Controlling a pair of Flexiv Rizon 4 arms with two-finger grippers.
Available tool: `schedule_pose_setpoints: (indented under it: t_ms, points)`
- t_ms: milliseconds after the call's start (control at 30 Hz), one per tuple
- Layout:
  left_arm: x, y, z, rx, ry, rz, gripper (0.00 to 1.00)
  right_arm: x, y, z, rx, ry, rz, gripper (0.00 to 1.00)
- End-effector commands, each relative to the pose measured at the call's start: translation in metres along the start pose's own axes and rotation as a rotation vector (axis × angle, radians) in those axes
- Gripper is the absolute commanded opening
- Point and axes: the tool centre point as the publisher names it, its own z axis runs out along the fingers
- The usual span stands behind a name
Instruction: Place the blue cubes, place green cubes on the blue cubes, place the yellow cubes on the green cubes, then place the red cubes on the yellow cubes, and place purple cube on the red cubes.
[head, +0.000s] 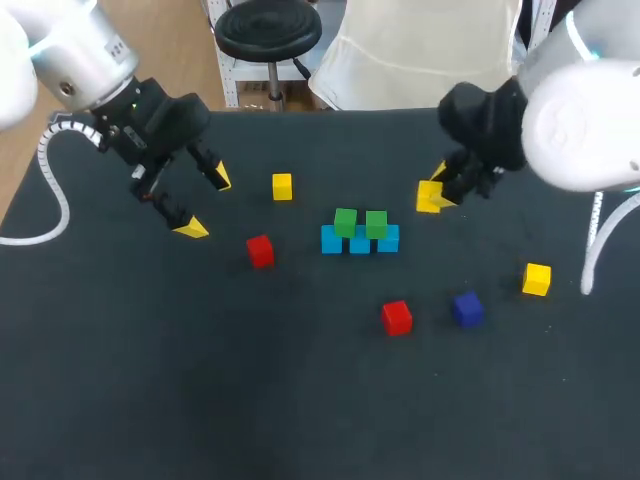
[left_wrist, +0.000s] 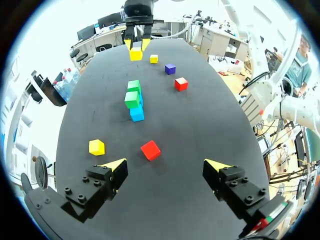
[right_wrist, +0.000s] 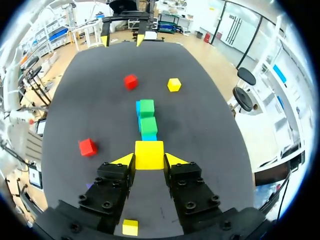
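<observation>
Table (head: 300, 420) front lies open; right gripper (right_wrist: 149, 159) pinches a yellow cube (right_wrist: 149, 153), hiding its sides; left gripper (left_wrist: 166, 165) spread.

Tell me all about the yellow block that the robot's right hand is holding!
The yellow cube is a plain bright yellow block with flat faces, smooth like plastic or painted wood. It sits level, pinched from two sides by the yellow-tipped fingers of the right gripper. It is over the black table, just short of the blue cubes with green cubes on top, not touching them. It hangs above the table, not resting on it.
</observation>
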Motion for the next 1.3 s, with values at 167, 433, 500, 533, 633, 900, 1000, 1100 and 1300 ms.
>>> schedule_pose_setpoints:
  t_ms: [167,433,500,533,633,900,1000,1100,1300]
  points:
    - [0.001,0.000,0.000,0.000,-0.001,0.003,1.00,-0.021,0.005,0.011,-0.028,-0.002,-0.003,0.00]
    - [0.001,0.000,0.000,0.000,-0.001,0.003,1.00,-0.040,0.012,0.028,-0.068,-0.041,-0.049,0.00]
    - [0.001,0.000,0.000,0.000,-0.001,0.003,1.00,-0.043,0.014,0.033,-0.076,-0.035,-0.053,0.00]
    - [0.001,0.000,0.000,0.000,-0.001,0.003,1.00,-0.044,0.015,0.036,-0.079,-0.033,-0.055,0.00]
    - [0.001,0.000,0.000,0.000,-0.001,0.003,1.00,-0.048,0.017,0.040,-0.088,-0.033,-0.056,0.00]
    - [0.001,0.000,0.000,0.000,-0.001,0.003,1.00,-0.055,0.020,0.049,-0.098,-0.029,-0.067,0.00]
    - [0.001,0.000,0.000,0.000,-0.001,0.003,1.00,-0.055,0.020,0.053,-0.102,-0.029,-0.067,0.00]
    - [0.001,0.000,0.000,0.000,-0.001,0.003,1.00,-0.055,0.020,0.057,-0.106,-0.028,-0.065,0.00]
    - [0.001,0.000,0.000,0.000,-0.001,0.003,1.00,-0.055,0.020,0.064,-0.116,-0.031,-0.059,0.00]
